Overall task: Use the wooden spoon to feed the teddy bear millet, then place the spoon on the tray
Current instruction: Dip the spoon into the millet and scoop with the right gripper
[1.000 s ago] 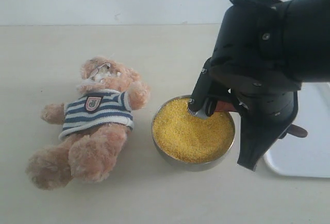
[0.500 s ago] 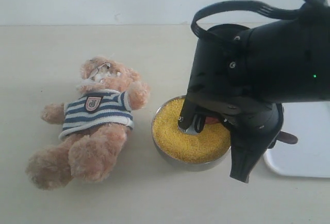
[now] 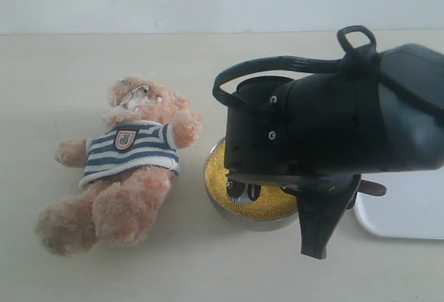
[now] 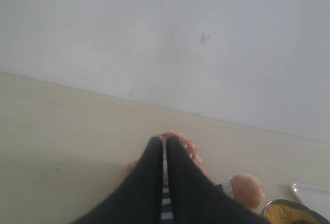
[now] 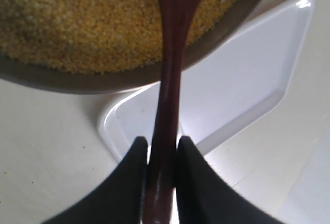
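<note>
The teddy bear (image 3: 128, 166) lies on its back on the table, left of the metal bowl (image 3: 216, 201) of millet (image 3: 270, 205). My right gripper (image 5: 160, 147) is shut on the thin handle of the wooden spoon (image 5: 170, 80). The spoon's round end reaches over the millet (image 5: 77, 23), and its tip is cut off by the frame. In the exterior view the right arm hides most of the bowl, and the handle's end (image 3: 374, 188) sticks out toward the white tray (image 3: 409, 212). My left gripper (image 4: 165, 140) is shut and empty, held level out in front of the teddy bear (image 4: 245, 188).
The bulky black right arm (image 3: 333, 121) hangs over the bowl and the tray's near edge. The tray (image 5: 242, 80) lies right beside the bowl (image 5: 62, 77). A pale wall (image 3: 139, 0) bounds the table at the back.
The right arm has swung left and lower over the bowl, covering more of the millet. The spoon's handle end shifted left with it. The bear and left gripper have not moved.
</note>
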You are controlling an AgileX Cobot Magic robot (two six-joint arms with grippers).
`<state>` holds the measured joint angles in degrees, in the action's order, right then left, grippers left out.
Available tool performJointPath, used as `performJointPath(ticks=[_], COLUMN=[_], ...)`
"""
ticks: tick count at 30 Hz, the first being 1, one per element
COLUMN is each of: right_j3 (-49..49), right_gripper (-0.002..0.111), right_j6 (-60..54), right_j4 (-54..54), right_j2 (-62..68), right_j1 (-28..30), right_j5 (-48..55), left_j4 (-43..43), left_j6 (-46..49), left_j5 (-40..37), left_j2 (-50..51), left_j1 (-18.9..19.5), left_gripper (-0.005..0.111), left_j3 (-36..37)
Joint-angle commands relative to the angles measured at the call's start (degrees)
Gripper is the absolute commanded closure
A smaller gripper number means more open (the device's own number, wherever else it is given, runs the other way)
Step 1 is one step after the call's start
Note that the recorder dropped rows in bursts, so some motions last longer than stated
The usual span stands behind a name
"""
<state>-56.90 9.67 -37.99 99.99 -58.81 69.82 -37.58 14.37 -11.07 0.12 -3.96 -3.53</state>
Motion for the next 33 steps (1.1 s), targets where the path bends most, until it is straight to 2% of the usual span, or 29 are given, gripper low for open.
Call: performJointPath(ticks=[1, 23, 33], right_j3=[0.1, 0.1, -4.6], right_gripper=[0.109, 0.109, 0.109], right_j6=[0.6, -0.1, -2.3], right_j4=[0.0, 3.1, 7.2], right_j2=[0.1, 0.1, 0.1], right_j1=[-0.2, -0.2, -0.2], right_j5=[0.1, 0.1, 0.1], left_j4=[-0.6, -0.6, -0.6], left_j6=[0.3, 0.3, 0.3], left_j5=[0.8, 0.8, 0.8], left_j2=[-0.1, -0.1, -0.1], left_j1=[-0.3, -0.3, -0.3], left_gripper=[0.103, 0.103, 0.103], left_j3=[0.3, 0.3, 0.3])
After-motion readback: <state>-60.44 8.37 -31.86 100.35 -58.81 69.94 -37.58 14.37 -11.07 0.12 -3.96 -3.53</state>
